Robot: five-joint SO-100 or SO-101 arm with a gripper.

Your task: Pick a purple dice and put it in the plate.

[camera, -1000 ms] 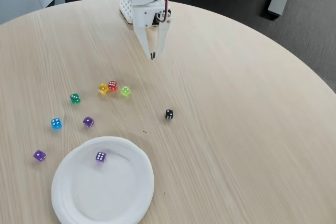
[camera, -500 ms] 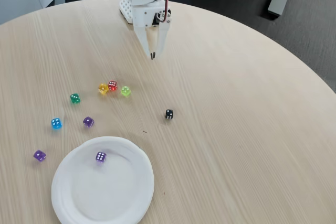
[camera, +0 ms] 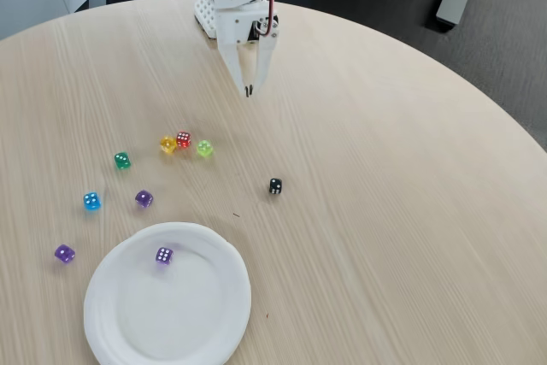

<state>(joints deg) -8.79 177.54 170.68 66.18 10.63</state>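
Already the purple dice (camera: 164, 255) lies inside the plate (camera: 218, 326), near its far-left rim. Tiny, hard, light and slick, it would want pinching across opposite flat faces. Far off, the gripper (camera: 249, 90) hangs closed and empty.

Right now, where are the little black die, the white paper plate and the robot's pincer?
Small black die with white pips (camera: 275, 185), fixed view, its top face.
Round white paper plate (camera: 224, 331), fixed view, its right rim.
White pincer (camera: 249, 91), fixed view, between its fingertips.
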